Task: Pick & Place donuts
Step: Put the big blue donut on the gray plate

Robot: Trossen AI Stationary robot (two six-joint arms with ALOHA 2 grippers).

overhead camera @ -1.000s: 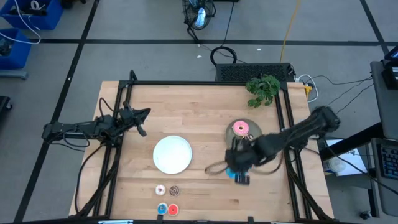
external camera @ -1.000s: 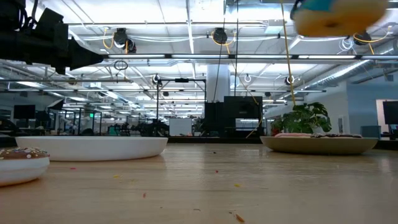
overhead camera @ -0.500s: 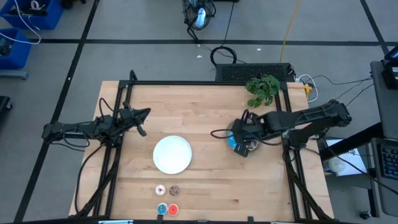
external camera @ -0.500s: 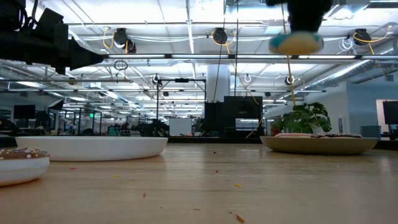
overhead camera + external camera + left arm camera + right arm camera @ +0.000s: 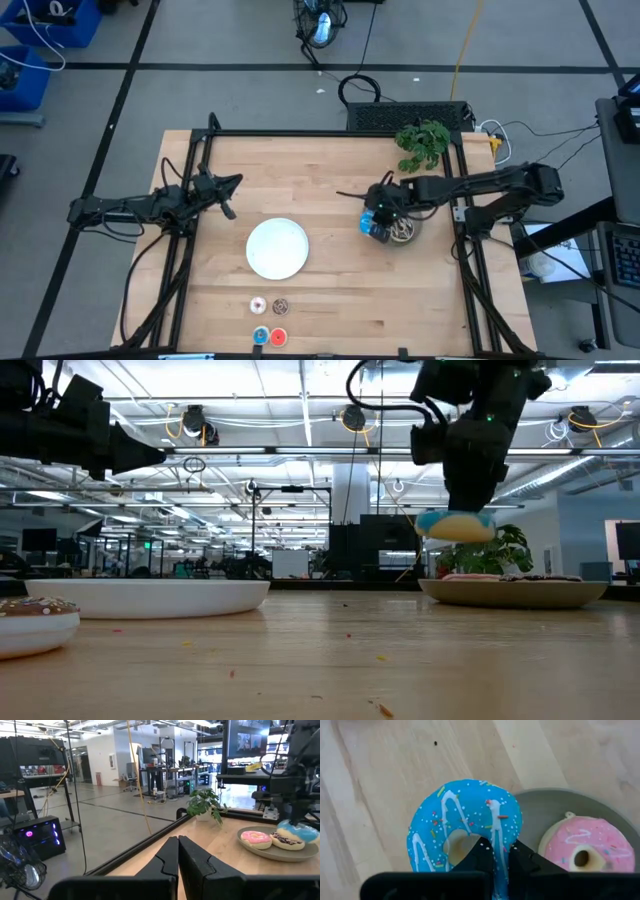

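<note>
My right gripper [image 5: 499, 851] is shut on the blue donut [image 5: 465, 827] and holds it above the left rim of the grey plate [image 5: 545, 807]. The same donut [image 5: 455, 525] hangs clear of the plate [image 5: 515, 592] in the low view. A pink donut [image 5: 580, 851] and a brown donut [image 5: 285, 840] lie flat on that plate. Several tiny donuts [image 5: 270, 320] lie near the table's near edge. My left gripper [image 5: 232, 184] waits shut and level at the table's left side. My right gripper pinches the blue donut's ring [image 5: 501, 845] between its two fingers, one finger [image 5: 481, 851] in the hole and the other [image 5: 520, 857] outside. The fingers slant down from above. The donut hangs below them, icing up and slightly tilted, clear of plate and table.
A white plate [image 5: 277, 248] sits in the table's middle, left of the grey plate. A potted plant [image 5: 422, 143] stands at the far right corner. Black frame rails [image 5: 180, 230] run along both sides of the table.
My right gripper has carried the blue donut from the table's near side toward the far edge and down, rolling a little, and now stands over the grey plate's left rim. The donut stays held and clear of the table.
</note>
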